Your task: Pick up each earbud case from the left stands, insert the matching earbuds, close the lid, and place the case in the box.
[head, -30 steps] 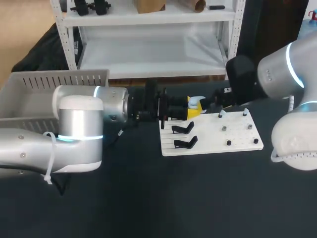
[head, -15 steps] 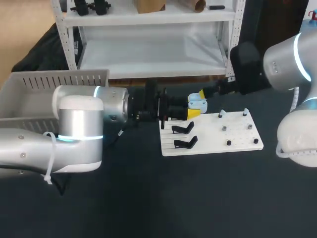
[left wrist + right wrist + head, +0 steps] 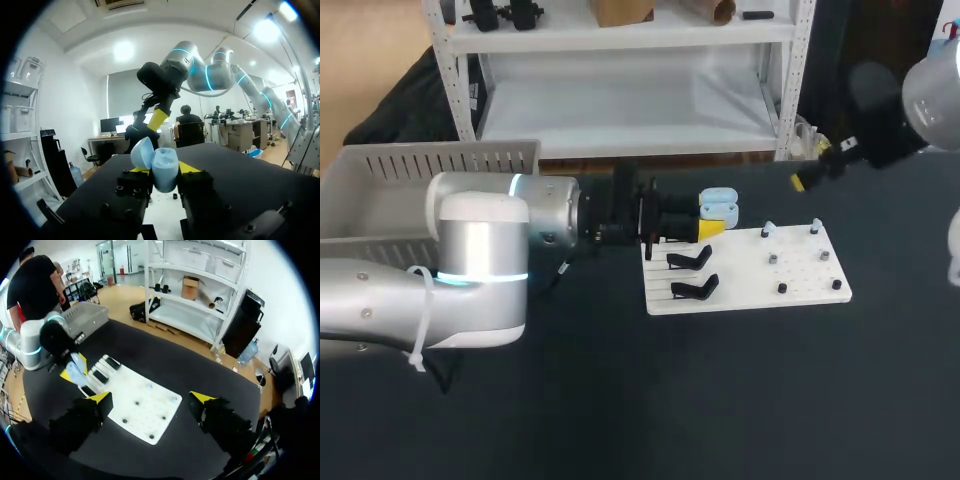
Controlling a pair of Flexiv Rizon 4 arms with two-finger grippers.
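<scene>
A light-blue earbud case [image 3: 718, 207] with its lid up sits between the yellow tips of my left gripper [image 3: 710, 228], which is shut on it above the back left corner of the white board [image 3: 750, 285]. In the left wrist view the case [image 3: 165, 170] stands upright between the fingers, lid [image 3: 142, 153] tilted back. Two pale earbuds [image 3: 767, 229] [image 3: 814, 227] sit on pegs at the board's back edge. My right gripper [image 3: 150, 400] is open and holds nothing, high above the board [image 3: 142, 407]; its yellow tip [image 3: 802, 180] shows at the back right.
Two black stands [image 3: 688, 260] [image 3: 696, 290] stand without cases on the board's left part, with small dark pegs [image 3: 781, 288] on its right part. A grey slatted box [image 3: 380, 195] stands at the far left, behind my left arm.
My right arm has drawn back from the case, up and to the right. The left gripper has kept still with the case in it.
</scene>
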